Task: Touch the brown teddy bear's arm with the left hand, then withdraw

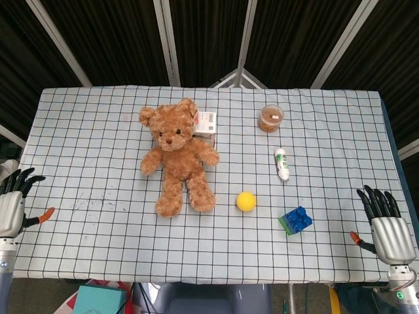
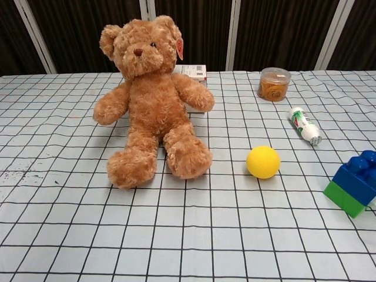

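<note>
The brown teddy bear (image 1: 178, 156) sits upright on the checked tablecloth, left of the middle, both arms spread; the chest view shows the bear (image 2: 151, 100) facing me. My left hand (image 1: 13, 206) hangs at the table's left edge, well away from the bear, fingers apart and holding nothing. At the front right corner my right hand (image 1: 387, 229) is also empty with its fingers spread. Neither hand appears in the chest view.
A small white box (image 1: 205, 122) lies behind the bear. A round jar (image 1: 270, 118), a white tube (image 1: 282, 163), a yellow ball (image 1: 246, 201) and a blue-and-green brick (image 1: 295, 220) lie on the right half. A teal box (image 1: 98, 299) sits below the front edge.
</note>
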